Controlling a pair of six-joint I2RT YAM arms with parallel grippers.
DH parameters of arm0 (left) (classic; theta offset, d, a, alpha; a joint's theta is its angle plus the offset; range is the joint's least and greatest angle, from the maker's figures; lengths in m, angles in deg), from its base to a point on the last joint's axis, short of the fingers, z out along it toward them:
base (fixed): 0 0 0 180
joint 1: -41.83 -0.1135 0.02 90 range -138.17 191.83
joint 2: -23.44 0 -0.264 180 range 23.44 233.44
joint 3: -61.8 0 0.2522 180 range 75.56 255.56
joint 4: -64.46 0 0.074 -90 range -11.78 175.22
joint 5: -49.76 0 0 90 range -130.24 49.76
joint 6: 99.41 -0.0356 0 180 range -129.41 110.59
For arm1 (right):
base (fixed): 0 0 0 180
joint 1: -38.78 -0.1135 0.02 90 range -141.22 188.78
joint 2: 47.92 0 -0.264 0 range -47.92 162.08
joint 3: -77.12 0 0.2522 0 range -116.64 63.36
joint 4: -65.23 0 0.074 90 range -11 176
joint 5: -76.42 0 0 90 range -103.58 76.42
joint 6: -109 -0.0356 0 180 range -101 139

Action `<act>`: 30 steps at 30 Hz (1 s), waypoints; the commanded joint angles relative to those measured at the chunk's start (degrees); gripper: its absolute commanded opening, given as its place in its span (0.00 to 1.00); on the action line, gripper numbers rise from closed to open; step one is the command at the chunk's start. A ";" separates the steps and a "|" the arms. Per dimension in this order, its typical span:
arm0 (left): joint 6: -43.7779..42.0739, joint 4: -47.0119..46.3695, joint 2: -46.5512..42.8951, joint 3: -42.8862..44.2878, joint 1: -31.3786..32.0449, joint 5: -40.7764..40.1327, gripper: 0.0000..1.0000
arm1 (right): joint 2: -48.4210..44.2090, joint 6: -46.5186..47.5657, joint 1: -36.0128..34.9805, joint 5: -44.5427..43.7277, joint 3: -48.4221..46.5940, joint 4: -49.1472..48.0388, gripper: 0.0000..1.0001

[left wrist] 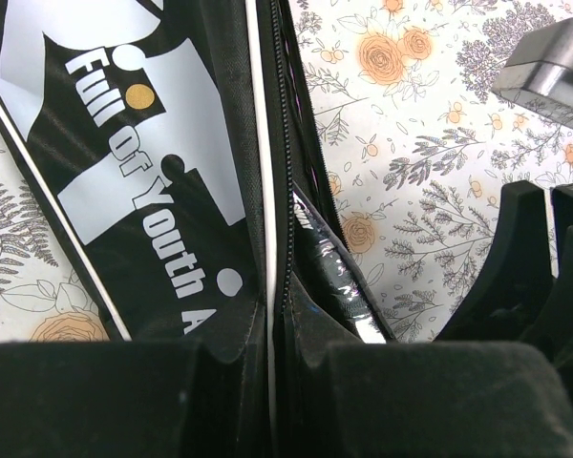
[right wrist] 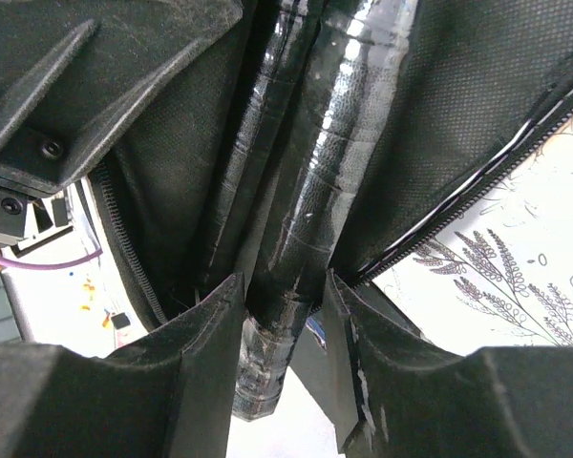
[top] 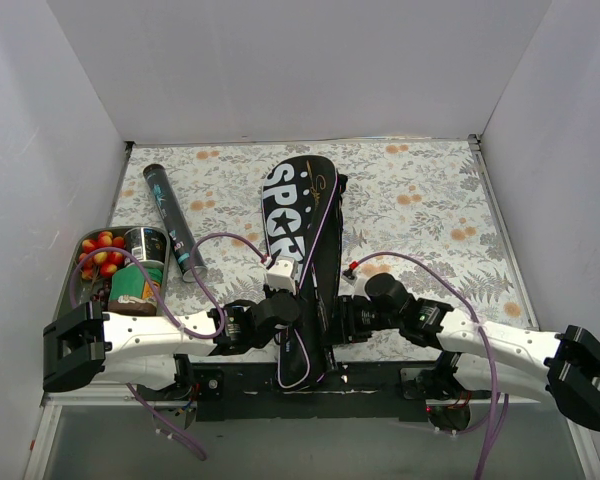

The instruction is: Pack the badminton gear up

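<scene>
Racket handle [right wrist: 349, 124] clamped in right hand [right wrist: 283, 286], inside bag [right wrist: 468, 105].

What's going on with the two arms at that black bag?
Both arms are at the near end of the racket bag. The left gripper has its fingers pinched on the bag's zipper edge. The right gripper is closed around a black racket handle inside the open bag. The shuttle tube lies left of the bag, not yet packed.

The floral counter [top: 430, 200] carries a black bag [top: 300, 215] lying lengthwise at its middle, a dark tube [top: 172, 220] left of it, and a tray [top: 125, 265] at the left edge.
</scene>
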 commanded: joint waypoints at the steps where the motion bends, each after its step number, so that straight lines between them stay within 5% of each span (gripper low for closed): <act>1: -0.24 -4.20 -1.94 1.98 0.22 -1.62 0.00 | 1.44 -0.52 -0.88 0.33 1.00 -4.82 0.46; 12: 1.78 -4.38 -0.45 1.37 0.22 -0.57 0.00 | 3.55 -2.20 -2.46 -2.39 -2.25 -8.08 0.15; 30: 6.00 -9.30 3.34 -0.39 1.01 1.37 0.00 | 14.89 -3.96 -2.90 -1.69 -5.59 -24.16 0.07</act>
